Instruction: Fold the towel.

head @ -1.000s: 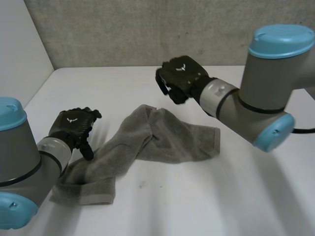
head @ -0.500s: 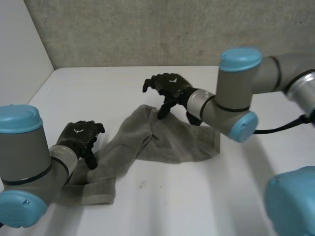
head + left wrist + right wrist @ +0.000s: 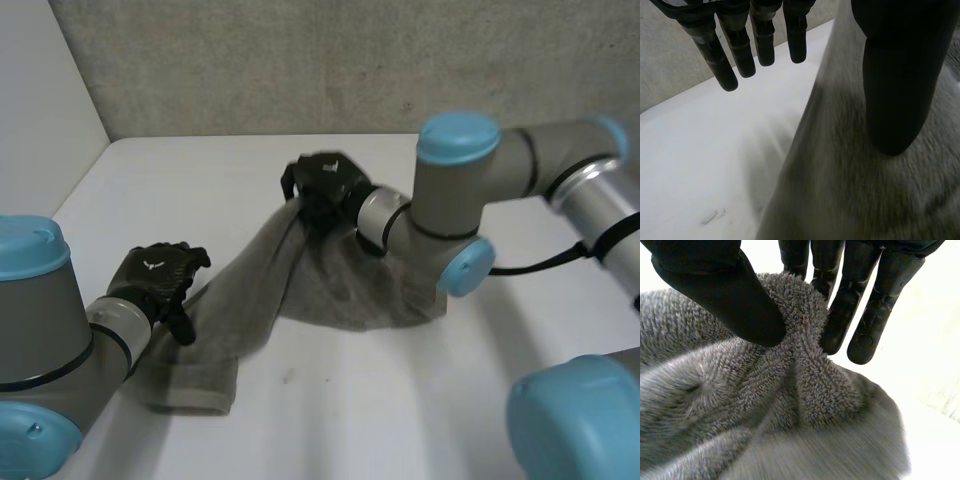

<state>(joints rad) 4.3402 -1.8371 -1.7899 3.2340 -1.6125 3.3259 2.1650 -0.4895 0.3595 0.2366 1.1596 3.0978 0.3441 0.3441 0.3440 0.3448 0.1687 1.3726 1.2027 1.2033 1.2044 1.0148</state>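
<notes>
Towel (image 3: pixel 300 295), grey terry, lies crumpled on the white bench (image 3: pixel 420 400): a rumpled band runs from beside the left arm up toward the middle, and a wider flap spreads toward the right arm's side. Right wrist view shows thick, looped pile. Judged soft, limp and light, with no stiffness, so it should sag and drag wherever it is unsupported. The rough nap should give good purchase, with little risk of slipping, and nothing about it is fragile. Right robot hand (image 3: pixel 322 188) is at the far, raised end of the cloth and closed on it, pinching a bunched ridge of terry between thumb and fingers (image 3: pixel 840 315). Left robot hand (image 3: pixel 152 278) sits at the edge of the near end. In its wrist view the fingers (image 3: pixel 742 50) hang straight over bare bench beside the cloth's edge, thumb above the cloth, gripping nothing and relaxed. Judgement: the bunched pinch probably takes in several layers, so a fold led from there may come out uneven. A single corner or hem at each end looks the better hold. Whether the pinched ridge is a corner cannot be told.
</notes>
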